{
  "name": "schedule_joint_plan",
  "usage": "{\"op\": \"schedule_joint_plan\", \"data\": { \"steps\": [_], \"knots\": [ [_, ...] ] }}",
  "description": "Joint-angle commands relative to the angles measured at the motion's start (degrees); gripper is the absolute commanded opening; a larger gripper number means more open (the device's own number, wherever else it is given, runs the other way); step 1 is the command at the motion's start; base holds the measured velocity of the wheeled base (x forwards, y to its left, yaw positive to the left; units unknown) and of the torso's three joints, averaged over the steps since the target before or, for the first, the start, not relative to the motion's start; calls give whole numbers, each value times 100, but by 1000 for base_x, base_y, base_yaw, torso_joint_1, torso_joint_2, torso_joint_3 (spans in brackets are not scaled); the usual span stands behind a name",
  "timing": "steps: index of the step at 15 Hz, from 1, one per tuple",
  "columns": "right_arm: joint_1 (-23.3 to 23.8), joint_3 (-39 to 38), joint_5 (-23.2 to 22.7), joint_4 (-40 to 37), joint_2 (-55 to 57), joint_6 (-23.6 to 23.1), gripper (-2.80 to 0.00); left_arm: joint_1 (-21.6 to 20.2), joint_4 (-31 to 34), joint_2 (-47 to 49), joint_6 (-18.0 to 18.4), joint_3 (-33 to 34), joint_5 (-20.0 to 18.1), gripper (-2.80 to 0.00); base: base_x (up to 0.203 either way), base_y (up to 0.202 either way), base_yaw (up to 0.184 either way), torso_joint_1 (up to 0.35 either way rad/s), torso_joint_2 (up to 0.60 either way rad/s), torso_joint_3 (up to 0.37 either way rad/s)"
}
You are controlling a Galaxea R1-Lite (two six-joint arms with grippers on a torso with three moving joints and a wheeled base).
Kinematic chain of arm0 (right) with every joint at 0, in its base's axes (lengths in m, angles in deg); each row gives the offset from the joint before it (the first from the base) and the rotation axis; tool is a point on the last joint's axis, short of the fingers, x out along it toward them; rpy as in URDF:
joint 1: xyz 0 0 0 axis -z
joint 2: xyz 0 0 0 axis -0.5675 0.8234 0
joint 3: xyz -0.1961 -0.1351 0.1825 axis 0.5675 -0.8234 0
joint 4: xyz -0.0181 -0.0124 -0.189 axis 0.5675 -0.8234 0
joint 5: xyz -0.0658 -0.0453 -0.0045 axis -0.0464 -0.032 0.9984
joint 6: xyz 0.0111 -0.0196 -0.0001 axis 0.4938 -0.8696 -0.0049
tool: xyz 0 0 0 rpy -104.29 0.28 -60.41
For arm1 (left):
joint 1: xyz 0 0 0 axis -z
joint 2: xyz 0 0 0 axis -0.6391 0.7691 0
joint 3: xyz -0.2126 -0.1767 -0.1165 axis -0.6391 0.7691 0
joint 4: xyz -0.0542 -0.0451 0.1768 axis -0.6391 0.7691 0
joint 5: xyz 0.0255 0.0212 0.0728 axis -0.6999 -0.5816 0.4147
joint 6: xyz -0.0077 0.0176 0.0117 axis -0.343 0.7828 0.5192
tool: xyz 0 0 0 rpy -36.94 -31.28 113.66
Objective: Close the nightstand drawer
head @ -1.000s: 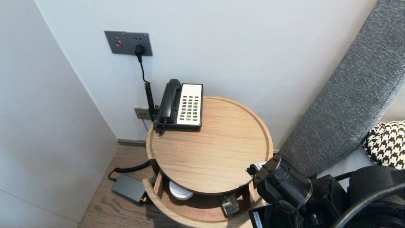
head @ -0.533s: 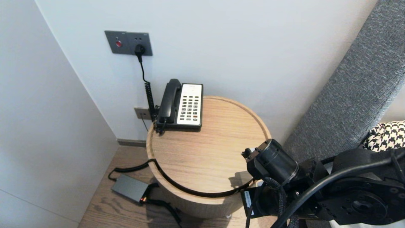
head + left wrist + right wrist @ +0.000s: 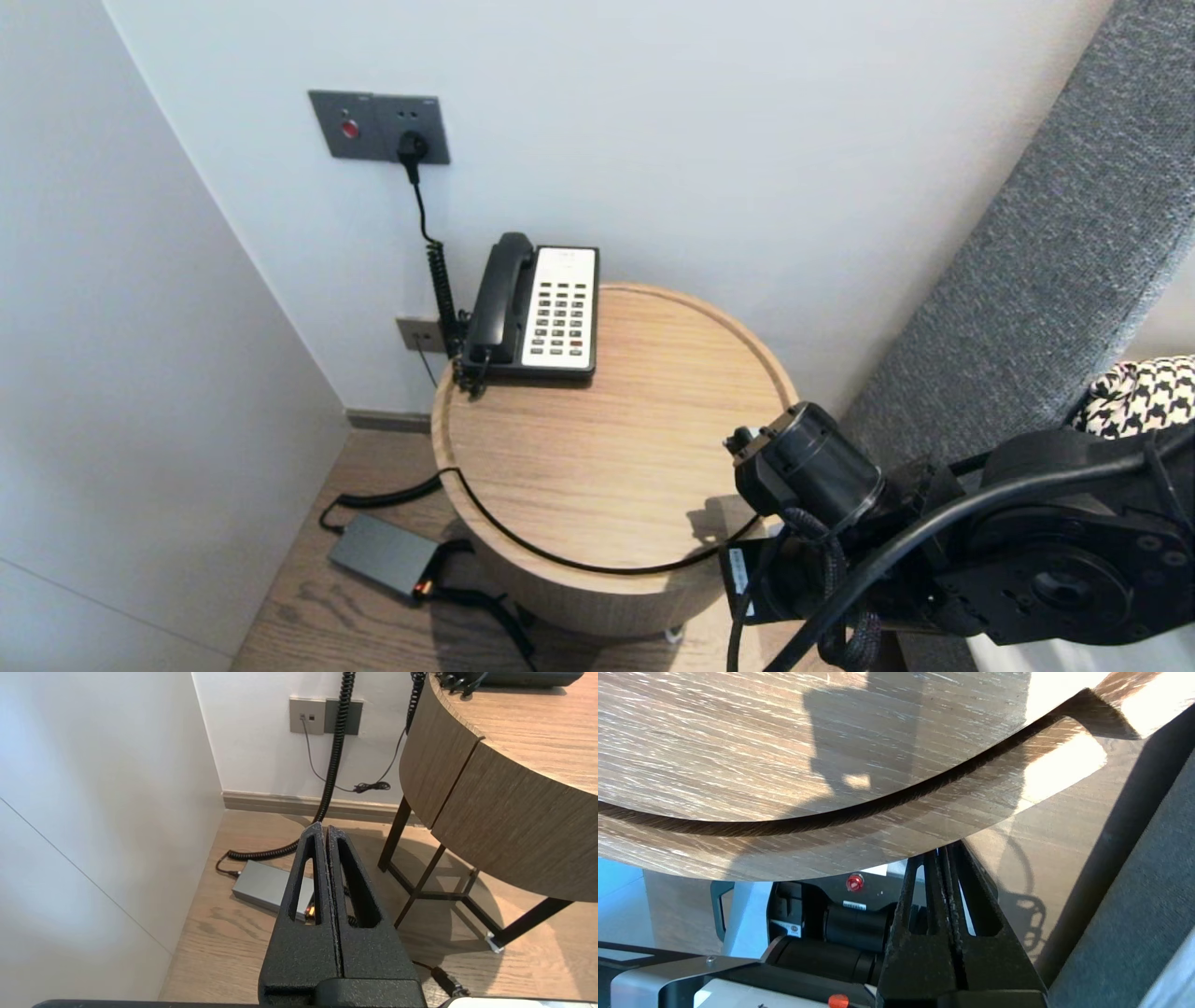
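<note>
The right end effector [image 3: 941,851] is held low, fingers pressed together; the left end effector [image 3: 323,828] is parked, likewise closed.

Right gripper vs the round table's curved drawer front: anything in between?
Nothing visible. The shut right gripper has its tips right at the curved drawer front, by the dark gap along the tabletop; whether they touch cannot be told. The left gripper hangs shut, parked low and away from it.

No text can be read. Print on the keypad of the telephone [image 3: 558,308] on the round table [image 3: 616,448] and on a white label [image 3: 737,571] on the right arm is too small to be made out.
</note>
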State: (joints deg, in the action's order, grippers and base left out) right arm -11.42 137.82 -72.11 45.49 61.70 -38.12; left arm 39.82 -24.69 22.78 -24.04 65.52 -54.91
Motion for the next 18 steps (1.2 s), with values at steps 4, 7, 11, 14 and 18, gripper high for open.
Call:
{"op": "schedule_joint_plan", "data": {
  "steps": [4, 7, 11, 14, 18],
  "knots": [
    [80, -646, -7, -14, -473, 24, -280, -1, -3, -1, 0, 53, 5, -280, 0, 0, 0, 0, 0, 0],
    [962, -1020, -15, -14, -966, -40, -280, -1, -3, -1, 0, 53, 5, -280, 0, 0, 0, 0, 0, 0],
    [2712, -1231, -45, -9, -1539, -575, -280, -1, -3, -1, 0, 53, 5, -280, 0, 0, 0, 0, 0, 0],
    [3571, -1294, 0, -15, -2042, -1067, -280, -1, -3, -1, 0, 53, 5, -280, 0, 0, 0, 0, 0, 0],
    [3770, -1709, 545, -13, -2828, -1551, -280, -1, -3, -1, 0, 53, 5, -280, 0, 0, 0, 0, 0, 0]
  ]
}}
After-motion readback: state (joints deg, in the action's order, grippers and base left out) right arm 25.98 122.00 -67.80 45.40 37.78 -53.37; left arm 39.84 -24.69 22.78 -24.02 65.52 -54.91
